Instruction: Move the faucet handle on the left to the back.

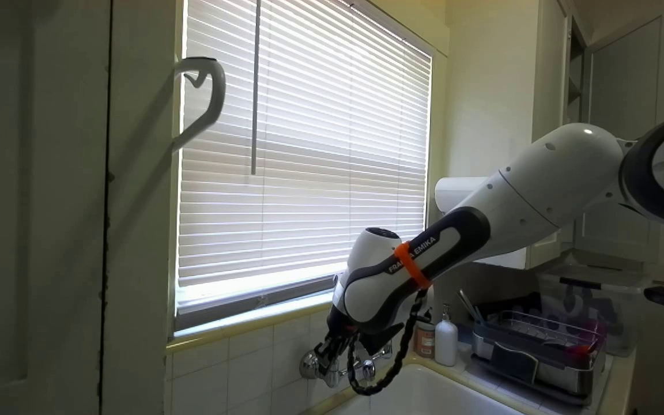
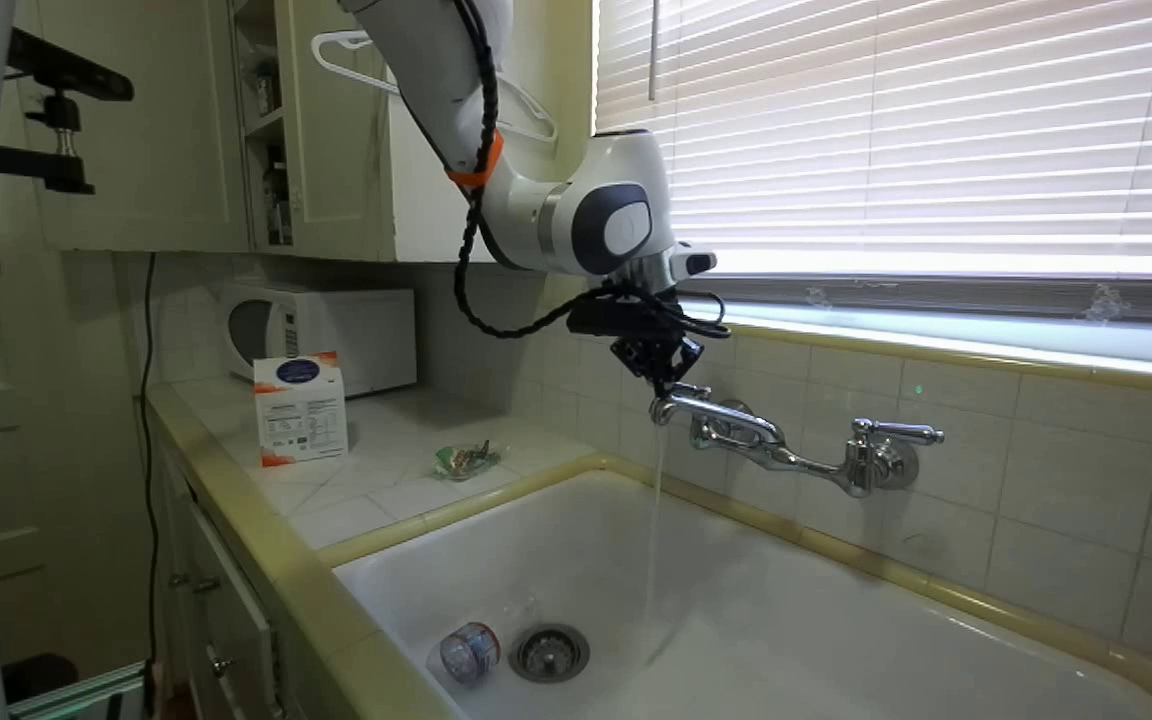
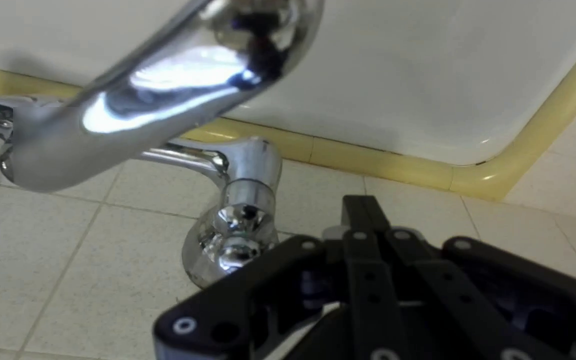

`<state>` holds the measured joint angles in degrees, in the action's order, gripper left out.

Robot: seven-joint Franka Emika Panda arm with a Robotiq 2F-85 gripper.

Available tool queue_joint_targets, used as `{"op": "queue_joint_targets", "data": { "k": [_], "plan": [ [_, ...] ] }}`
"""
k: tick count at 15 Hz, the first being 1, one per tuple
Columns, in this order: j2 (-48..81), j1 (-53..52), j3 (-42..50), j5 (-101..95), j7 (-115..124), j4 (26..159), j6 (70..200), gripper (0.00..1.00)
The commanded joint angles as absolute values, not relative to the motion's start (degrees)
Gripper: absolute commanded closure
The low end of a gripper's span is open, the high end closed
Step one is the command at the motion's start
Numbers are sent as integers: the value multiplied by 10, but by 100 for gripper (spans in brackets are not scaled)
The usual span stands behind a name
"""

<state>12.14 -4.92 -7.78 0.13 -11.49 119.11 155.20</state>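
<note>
The left faucet handle is a squat chrome knob with a lobed head [image 3: 240, 250] in the wrist view, on a round base against the tiled wall. My gripper [image 3: 366, 205] is to its right there; its black fingers meet with nothing visible between them. The gripper's left linkage covers the lower part of the handle. In an exterior view the gripper [image 2: 663, 385] points down beside the left handle [image 2: 693, 391], which it partly hides. In an exterior view the gripper [image 1: 324, 366] overlaps the handle's round wall base [image 1: 308, 365]. Whether they touch cannot be told.
The chrome spout [image 3: 178, 85] crosses the wrist view close by; water [image 2: 653, 530] runs from it. The right lever handle [image 2: 901, 432] is farther along the wall. A plastic bottle [image 2: 469, 652] lies in the white sink [image 2: 936, 620]. A soap bottle [image 1: 446, 340] and dish rack [image 1: 539, 346] stand beyond.
</note>
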Motion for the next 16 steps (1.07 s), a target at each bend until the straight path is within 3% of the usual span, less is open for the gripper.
{"op": "queue_joint_targets", "data": {
  "k": [1,12,16],
  "plan": [
    [150,-55,-72,5,-62,1150,1568,100],
    [170,-80,-41,-14,109,1121,1548,100],
    [111,-74,-60,-8,46,1152,1418,100]
  ]
}}
